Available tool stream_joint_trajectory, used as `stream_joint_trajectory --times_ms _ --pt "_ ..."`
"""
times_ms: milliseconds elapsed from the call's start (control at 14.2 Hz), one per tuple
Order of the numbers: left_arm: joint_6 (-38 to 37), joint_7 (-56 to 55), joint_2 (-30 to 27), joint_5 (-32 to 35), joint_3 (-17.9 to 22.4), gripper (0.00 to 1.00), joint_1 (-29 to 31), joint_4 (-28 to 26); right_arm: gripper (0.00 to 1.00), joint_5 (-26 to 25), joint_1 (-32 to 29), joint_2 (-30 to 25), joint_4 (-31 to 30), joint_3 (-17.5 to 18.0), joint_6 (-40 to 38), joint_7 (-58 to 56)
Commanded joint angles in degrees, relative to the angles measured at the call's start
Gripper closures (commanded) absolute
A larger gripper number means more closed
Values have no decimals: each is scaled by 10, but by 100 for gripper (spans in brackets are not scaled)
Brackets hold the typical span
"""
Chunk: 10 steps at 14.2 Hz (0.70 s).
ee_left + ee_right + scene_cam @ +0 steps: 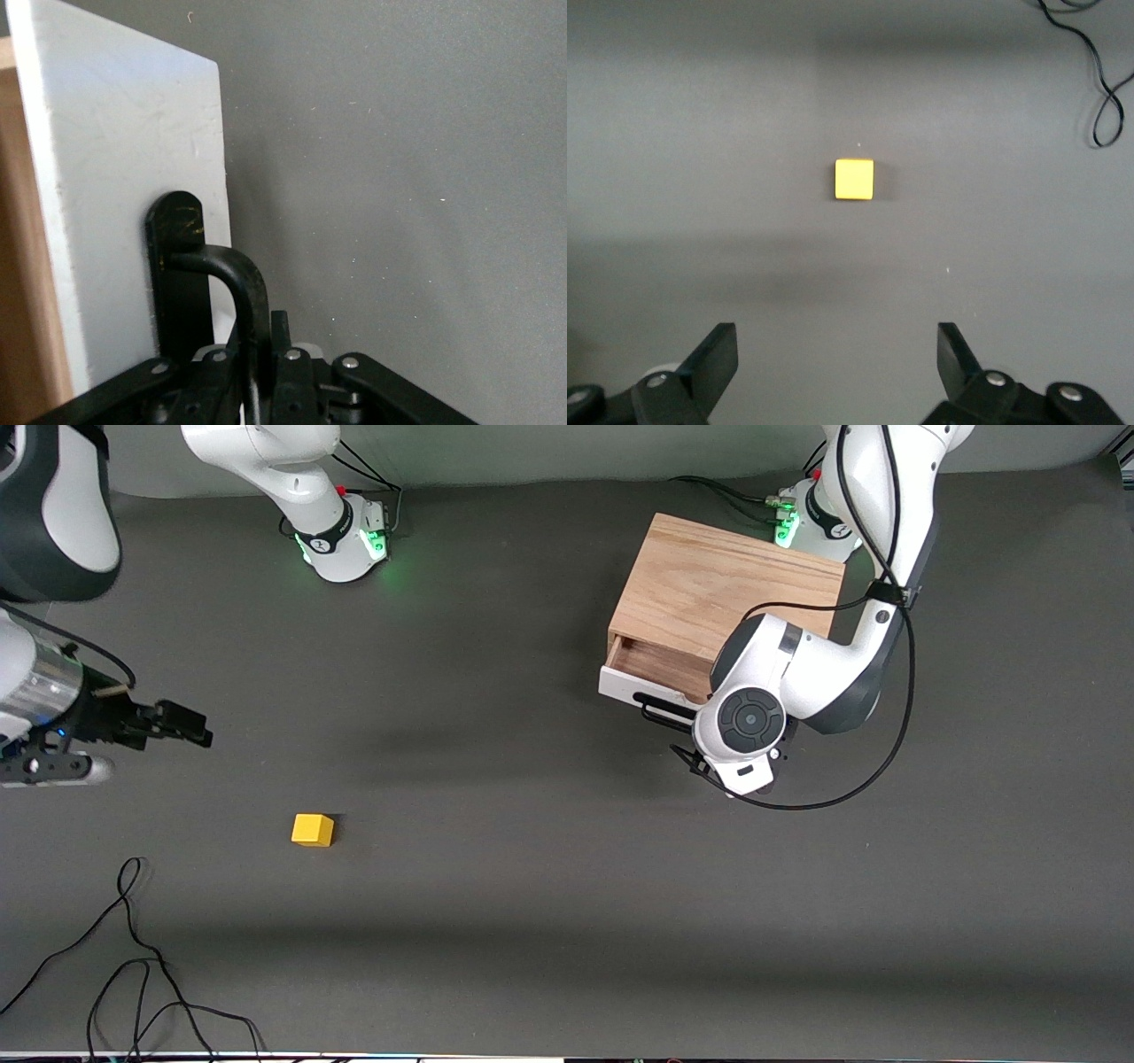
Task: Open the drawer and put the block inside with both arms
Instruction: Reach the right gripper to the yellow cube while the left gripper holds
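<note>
Surface (pixel 532 921): matt dark grey, looks like fine cloth or felt, speckled with lint. Box (pixel 709 584): light oak, visible grain, satin. Drawer (pixel 124 159) front: matt white paint, faint scuffs. Handle (pixel 232 266) between the left gripper (pixel 261 354) fingers: black semi-gloss metal, scratched at its mount. Block (pixel 854 179): smooth matt yellow. Right gripper (pixel 837 372) fingers: matt black plastic. Arm shells: glossy white plastic.

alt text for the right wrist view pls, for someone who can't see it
A small yellow block sits alone on the dark grey table, seen from above and untouched. The right gripper hangs over the table with its jaws wide open, the block lying ahead of the gap between them. A loop of black cable lies on the table at one corner.
</note>
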Motion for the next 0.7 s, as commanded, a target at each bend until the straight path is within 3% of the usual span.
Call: stream_joint_trajectory --times_ms 0,70,141,282,634 --pt "112 50 38 26 11 100 18 58 0 3 5 31 10 -1 27 -6" --pt "111 50 39 25 12 73 18 60 0 3 5 41 12 -1 32 -6" --pt "111 54 41 26 12 40 28 66 0 4 5 49 13 -1 39 -6" --pt "105 80 41 26 12 2 34 72 0 4 5 68 12 -1 67 -7" --pt "101 91 40 25 12 1 47 88 0 1 18 125 12 -1 107 -8"
